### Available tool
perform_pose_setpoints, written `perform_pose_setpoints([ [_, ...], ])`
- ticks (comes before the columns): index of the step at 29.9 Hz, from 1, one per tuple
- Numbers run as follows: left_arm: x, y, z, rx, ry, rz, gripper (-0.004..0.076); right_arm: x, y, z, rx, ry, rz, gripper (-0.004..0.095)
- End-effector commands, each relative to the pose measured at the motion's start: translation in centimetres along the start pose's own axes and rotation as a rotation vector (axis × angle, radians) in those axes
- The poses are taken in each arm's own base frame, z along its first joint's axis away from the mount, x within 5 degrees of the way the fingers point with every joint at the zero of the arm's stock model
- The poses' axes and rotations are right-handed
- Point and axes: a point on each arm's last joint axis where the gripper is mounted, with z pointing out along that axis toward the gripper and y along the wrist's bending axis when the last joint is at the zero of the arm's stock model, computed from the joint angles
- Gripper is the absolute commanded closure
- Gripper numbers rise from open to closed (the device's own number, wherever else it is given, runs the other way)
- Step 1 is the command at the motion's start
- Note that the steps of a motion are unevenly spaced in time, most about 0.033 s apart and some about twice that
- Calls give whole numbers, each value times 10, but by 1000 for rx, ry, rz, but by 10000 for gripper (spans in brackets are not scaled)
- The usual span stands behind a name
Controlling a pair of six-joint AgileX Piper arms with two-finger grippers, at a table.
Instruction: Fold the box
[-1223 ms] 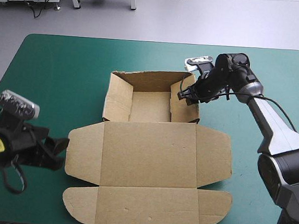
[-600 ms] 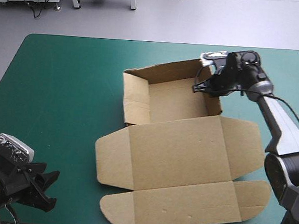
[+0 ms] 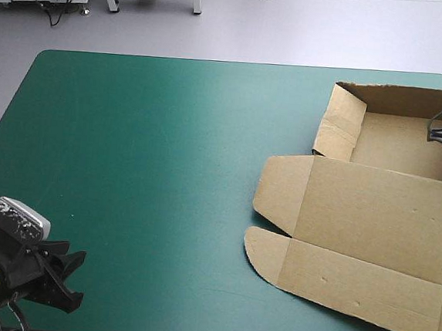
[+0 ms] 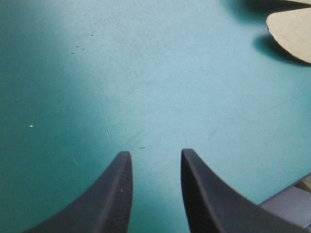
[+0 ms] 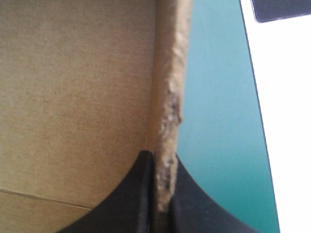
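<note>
1. Brown board over at the far right: the box (image 3: 371,217) lies by the counter's (image 3: 166,168) right edge, running out of the high view there, so whether any of it hangs over the edge I cannot tell
2. The tray (image 3: 397,142) sits in the far right corner with its walls raised, and the lid (image 3: 379,214) lies flat on the near side of it, side flaps spread out
3. The right claw (image 5: 163,158) has a firm pinch on the tray's right wall (image 5: 170,73). Its black fingers are all but together with the board's ragged edge between them, one inside the tray and one outside
4. Just beyond that wall there's a strip of teal-green cover (image 5: 214,121) and then the counter's edge, so the tray itself is on the counter, but only just
5. The left claw (image 4: 155,154) is down at the near left corner, well apart from the box. Its fingers stand parted with nothing between them, only bare cover beneath
6. One rounded flap (image 4: 291,29) of the lid just peeks in, far ahead of that left claw
7. My read: the tray walls are done, and the step in hand is handling the box by that one wall, with the lid not yet touched
8. The next move calls for care at the edge: open the right claw to let go of the wall, and leave the box at the right
</note>
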Motion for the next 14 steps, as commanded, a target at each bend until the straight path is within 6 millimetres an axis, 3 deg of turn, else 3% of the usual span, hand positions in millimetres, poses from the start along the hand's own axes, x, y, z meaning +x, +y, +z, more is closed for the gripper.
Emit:
perform_pose_setpoints([
  [1,-2,-3,-4,23,12,-2,488,-5,-6,-15,67,-109,-129,816],
  [5,-2,-3,-4,23,11,-4,489,-6,-6,-6,69,-97,-135,623],
  [8,-2,-3,-4,23,11,-9,503,-8,-6,-6,74,-115,-139,532],
  [14,-2,-3,-4,23,11,-7,505,-6,-6,-6,74,-92,-168,483],
])
